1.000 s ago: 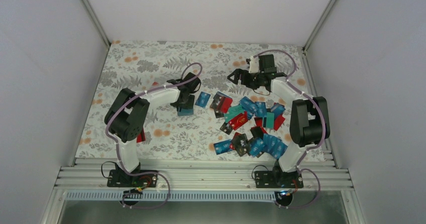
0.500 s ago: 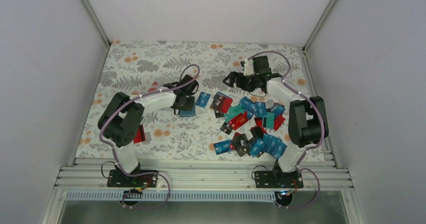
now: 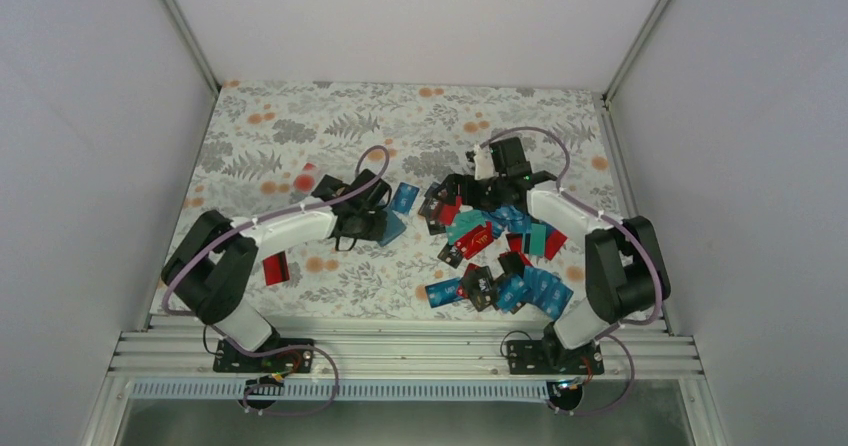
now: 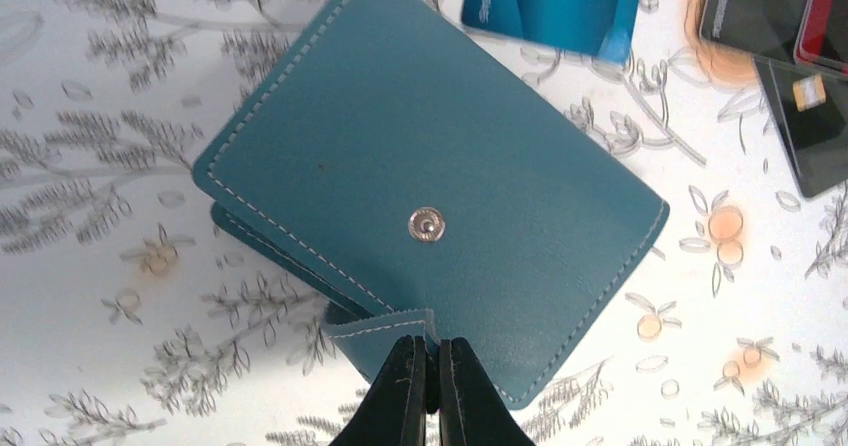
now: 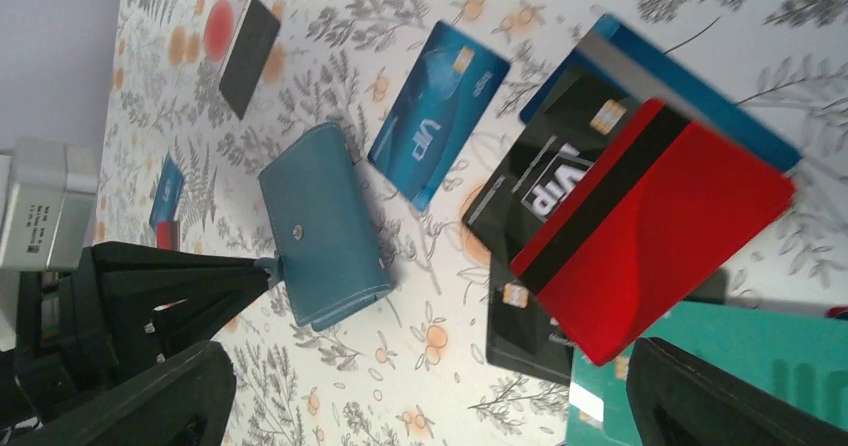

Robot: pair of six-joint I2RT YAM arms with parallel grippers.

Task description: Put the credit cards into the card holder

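Left jaws: the left gripper [image 4: 432,346] has its black fingers pressed together. As far as I can see from its wrist view, they pinch the small stitched closing tab [image 4: 385,326].
Task thing, place: the teal-blue, soft, stitched folding card holder [image 4: 430,166] lies flat on the floral-printed table cover [image 3: 300,126]. It is straight ahead of the left jaws and touches them only at that tab.
Long axis: in the left wrist view the card holder runs from upper left to lower right, slantwise to the fingers. Its silver snap stud [image 4: 427,225] is bare, so I judge the strap undone and the fold not yet opened.
Nearest card: a blue glossy rectangular VIP card [image 5: 435,116] lies just beyond the holder's far edge and apart from it.
Right jaws: the right gripper [image 5: 432,361] is spread wide and carries nothing. It hangs over the far end of the cards.
Ahead of right jaws: a red card with a black stripe [image 5: 660,226] overlaps a black VIP card [image 5: 545,191].
Farther stock: the heap of blue, teal, red and black credit cards [image 3: 500,251] lies on the right arm's side.
Deciding relation: the left arm is the one on the holder and the right arm is nearer the cards. I judge the next move to be a lift of the tab.
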